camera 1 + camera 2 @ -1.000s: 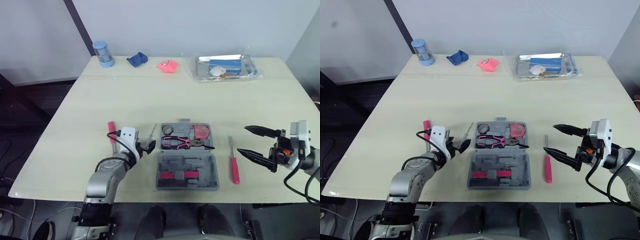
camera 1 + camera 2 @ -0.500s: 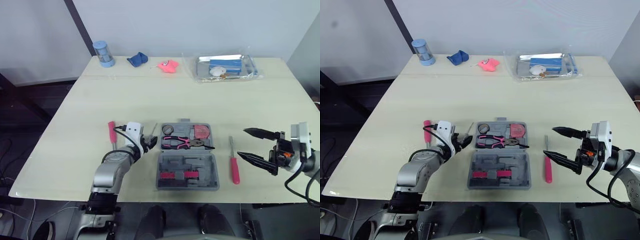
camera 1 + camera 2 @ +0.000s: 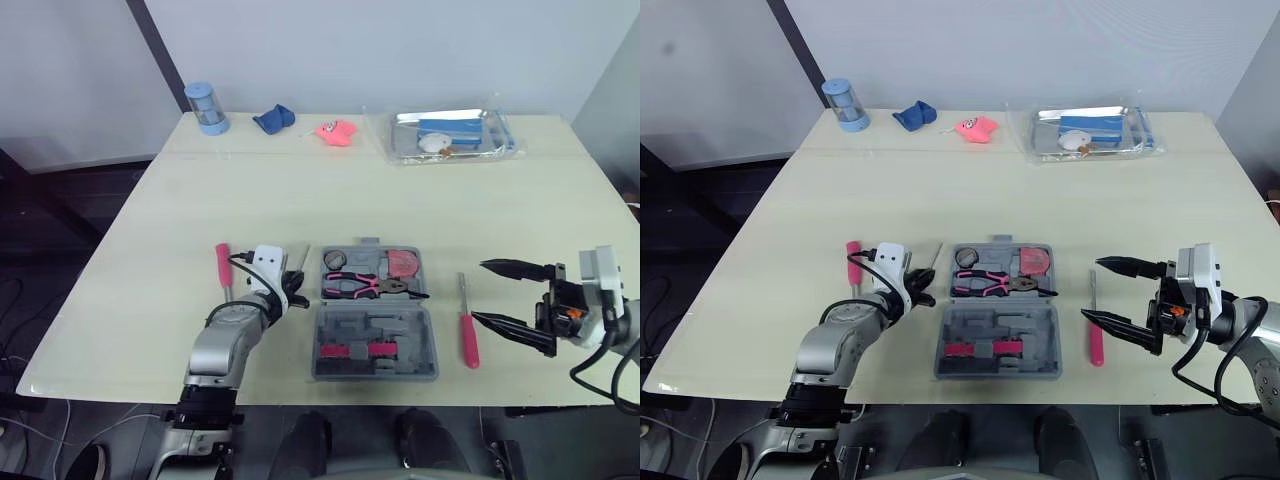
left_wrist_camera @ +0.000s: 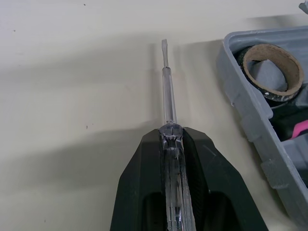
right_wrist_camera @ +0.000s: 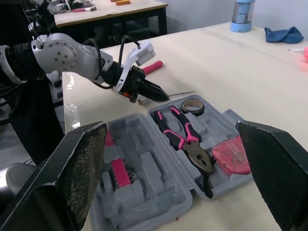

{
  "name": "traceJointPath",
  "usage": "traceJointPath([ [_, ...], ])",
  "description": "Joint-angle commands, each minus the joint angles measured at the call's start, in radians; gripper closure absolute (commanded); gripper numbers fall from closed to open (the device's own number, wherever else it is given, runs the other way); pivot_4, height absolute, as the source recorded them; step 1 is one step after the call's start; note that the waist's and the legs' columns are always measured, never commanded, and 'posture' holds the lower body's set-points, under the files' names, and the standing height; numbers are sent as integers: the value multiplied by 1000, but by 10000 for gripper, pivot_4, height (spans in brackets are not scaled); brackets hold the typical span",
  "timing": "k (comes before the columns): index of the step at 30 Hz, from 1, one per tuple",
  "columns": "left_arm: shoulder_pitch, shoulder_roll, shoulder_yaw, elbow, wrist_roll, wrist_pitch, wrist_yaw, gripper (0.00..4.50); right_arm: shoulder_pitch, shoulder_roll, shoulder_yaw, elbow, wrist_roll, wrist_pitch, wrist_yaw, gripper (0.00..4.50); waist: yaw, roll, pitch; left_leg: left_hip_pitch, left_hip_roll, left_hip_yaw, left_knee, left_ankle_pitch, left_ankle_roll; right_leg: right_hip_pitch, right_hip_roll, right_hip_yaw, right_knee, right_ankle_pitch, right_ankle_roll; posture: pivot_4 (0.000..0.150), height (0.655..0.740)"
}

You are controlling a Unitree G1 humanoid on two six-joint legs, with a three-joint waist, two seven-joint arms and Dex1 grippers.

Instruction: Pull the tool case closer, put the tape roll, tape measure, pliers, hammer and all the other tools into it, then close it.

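Grey plastic makes up the tool case (image 3: 375,322), which lies open near the middle of the front edge of the pale surface (image 3: 300,190). In its far half sit a tape roll (image 3: 335,259), pliers (image 3: 365,286) with pink handles and a flat pink-red thing (image 3: 403,263). The near half has grey slots with some pink pieces in them.

Just beside the case, on the side of the surface's left edge, the left pincer (image 3: 296,293) is clamped on a clear screwdriver (image 4: 166,96). The handle is pressed between the two black fingers, and the thin metal tip points toward the far edge. A tool with a red handle (image 3: 222,265) lies a bit further toward the left edge.

On the other side of the case lies a red screwdriver (image 3: 467,338), just beside the case but not touching it. The right pincer (image 3: 478,292) hangs near it, closer to the right edge. Its two fingers are wide apart and hold nothing.

Along the far edge, well apart from the case, are a blue jar (image 3: 206,107) at the far left corner, a blue cloth (image 3: 273,119), a small pink thing (image 3: 336,132) and a clear bag (image 3: 450,134) with something blue inside.
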Motion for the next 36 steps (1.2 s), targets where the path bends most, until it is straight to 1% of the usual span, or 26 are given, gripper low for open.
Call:
traceJointPath([
  [1, 26, 18, 18, -79, 2, 21, 4, 43985, -11, -3, -4, -31, 18, -8, 11, 0, 1, 0, 0, 0, 0, 0, 0, 0, 0, 0, 0, 0, 0, 0, 0, 1500, 7400],
  [7, 68, 44, 42, -176, -12, 63, -1, 43985, -22, -5, 5, -33, 20, -10, 24, 0, 1, 0, 0, 0, 0, 0, 0, 0, 0, 0, 0, 0, 0, 0, 0, 1500, 7400],
  [11, 124, 81, 83, -273, -38, 96, -27, 43985, -36, -7, 21, -31, 17, -16, 49, 0, -2, 0, 0, 0, 0, 0, 0, 0, 0, 0, 0, 0, 0, 0, 0, 1500, 7400],
  [17, 154, 169, 102, -396, -92, 176, -95, 43985, -44, 4, 39, -23, 5, -27, 55, 0, 2, 0, 0, 0, 0, 0, 0, 0, 0, 0, 0, 0, 0, 0, 0, 1500, 7400],
  [20, 168, 245, 103, -447, -133, 208, -168, 43985, -39, 8, 42, -17, 2, -34, 56, 0, 1, 0, 0, 0, 0, 0, 0, 0, 0, 0, 0, 0, 0, 0, 0, 1500, 7400],
  [23, 173, 355, 83, -474, -173, 222, -284, 43985, -32, 9, 44, -6, -6, -45, 66, 0, 0, 0, 0, 0, 0, -1, 0, 0, 0, 0, 0, -1, 0, 0, 0, 1500, 7400],
  [26, 165, 421, 64, -475, -193, 191, -360, 43985, -29, 9, 47, 1, -13, -53, 73, 0, -1, 0, 1, 0, 0, 0, 0, 0, 0, 0, 0, -1, 0, 0, 0, 1500, 7400],
  [28, 148, 489, 21, -487, -222, 163, -477, 43985, -28, 11, 48, 7, -18, -60, 76, 0, -1, 0, 1, 0, 0, 0, 0, 0, 0, 0, 0, 0, 0, 0, 0, 1500, 7400],
  [29, 137, 509, 5, -493, -240, 166, -519, 43985, -25, 12, 48, 9, -20, -63, 77, 0, -1, -1, 1, 0, 0, 0, 0, 0, 0, 0, 0, 0, 0, 0, 0, 1500, 7400],
  [32, 91, 533, -36, -481, -270, 159, -585, 43985, -10, 12, 42, 13, -28, -74, 80, 0, 1, -1, 1, 0, 0, 0, 0, 0, 0, 0, 0, -1, 0, 0, 0, 1500, 7400],
  [34, 57, 560, -102, -471, -234, 106, -638, 43985, 5, 13, 34, 16, -30, -80, 80, 0, 2, -1, 2, 0, 0, 0, 0, 0, 0, 0, 0, -1, -1, 0, 0, 1500, 7400],
  [36, 22, 564, -147, -456, -228, 90, -670, 43985, 21, 11, 28, 18, -32, -87, 81, 0, 1, -1, 2, 0, 0, 0, 0, 0, 0, 0, 0, 0, -1, 0, 0, 1500, 7400],
])
